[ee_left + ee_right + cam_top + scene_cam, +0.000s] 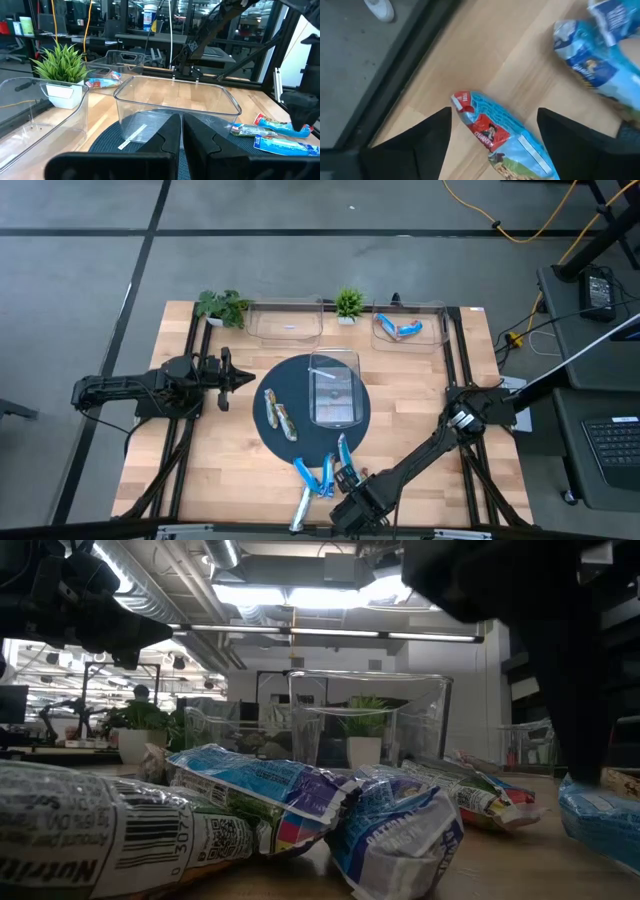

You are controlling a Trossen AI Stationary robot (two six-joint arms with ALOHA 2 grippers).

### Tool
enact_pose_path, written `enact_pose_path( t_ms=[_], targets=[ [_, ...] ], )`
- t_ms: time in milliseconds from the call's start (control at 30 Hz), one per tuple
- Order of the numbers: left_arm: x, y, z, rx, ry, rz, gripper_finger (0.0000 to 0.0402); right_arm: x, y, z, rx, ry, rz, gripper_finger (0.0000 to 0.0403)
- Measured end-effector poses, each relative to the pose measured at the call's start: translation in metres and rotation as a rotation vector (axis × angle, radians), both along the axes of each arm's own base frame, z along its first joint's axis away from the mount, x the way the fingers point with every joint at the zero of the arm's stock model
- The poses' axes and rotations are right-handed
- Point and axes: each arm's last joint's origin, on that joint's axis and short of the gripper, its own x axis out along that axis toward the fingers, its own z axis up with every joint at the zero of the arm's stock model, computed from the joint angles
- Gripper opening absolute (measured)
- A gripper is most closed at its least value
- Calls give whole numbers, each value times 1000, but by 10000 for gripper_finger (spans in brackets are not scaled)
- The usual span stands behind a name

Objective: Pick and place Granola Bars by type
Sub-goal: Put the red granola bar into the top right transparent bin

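Several wrapped granola bars lie flat near the table's near edge: blue ones (305, 471) (343, 450) and a silvery white one (300, 508). Two brown bars (278, 413) rest on the dark round mat. My right gripper (347, 478) (495, 145) hangs low over the near bars, open. Its fingers stand on either side of a blue bar with a red end (492, 132) without touching it. More blue bars (600, 55) lie just beyond. My left gripper (240, 377) (181, 135) is shut and waits at the mat's left side.
A clear bin (333, 387) (175, 97) stands on the round mat (262, 435). Two more clear bins sit at the far edge; the right one (410, 328) holds blue and red bars, the left one (285, 320) is beside it. Small potted plants (222, 307) (348, 304) stand to the left of and between them.
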Motion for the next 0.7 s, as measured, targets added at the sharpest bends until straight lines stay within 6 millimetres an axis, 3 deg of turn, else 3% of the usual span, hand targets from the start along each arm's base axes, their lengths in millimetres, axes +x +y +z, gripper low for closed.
enact_pose_path(
  t_ms=[267,700],
  targets=[
    [0,0,0,0,0,0,13,1,1,-8,-11,13,2,232],
    [0,0,0,0,0,0,11,1,0,-7,-7,12,-14,66]
  ],
)
